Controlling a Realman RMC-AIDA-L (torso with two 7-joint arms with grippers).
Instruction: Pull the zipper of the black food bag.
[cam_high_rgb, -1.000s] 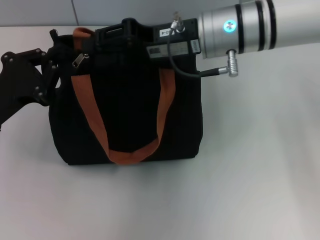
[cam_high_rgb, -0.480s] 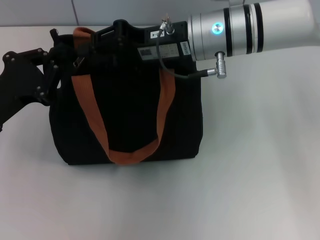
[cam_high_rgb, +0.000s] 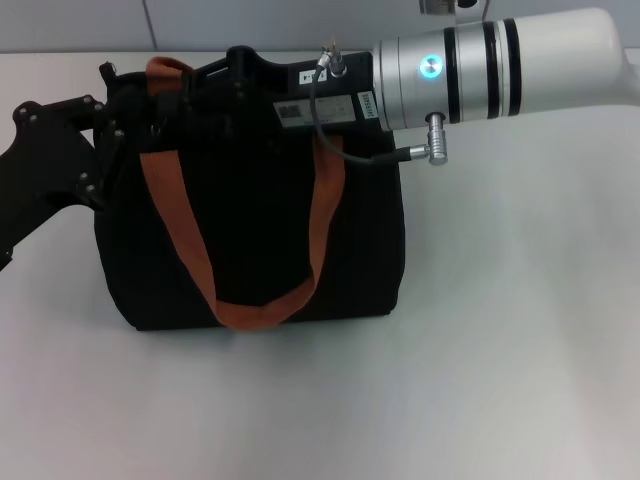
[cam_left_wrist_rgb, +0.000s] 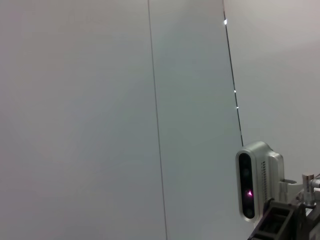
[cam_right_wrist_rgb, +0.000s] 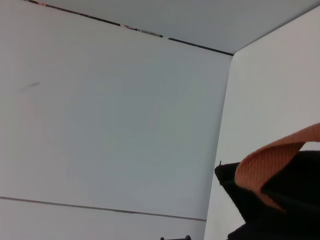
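The black food bag (cam_high_rgb: 255, 220) stands upright on the white counter (cam_high_rgb: 500, 330), its orange strap (cam_high_rgb: 190, 250) hanging down the front. The right claw (cam_high_rgb: 215, 80) is over the bag's top near its left end, the zipper hidden beneath it; jaw state cannot be determined. The left claw (cam_high_rgb: 105, 150) is pressed to the bag's left upper corner, grip unconfirmed.
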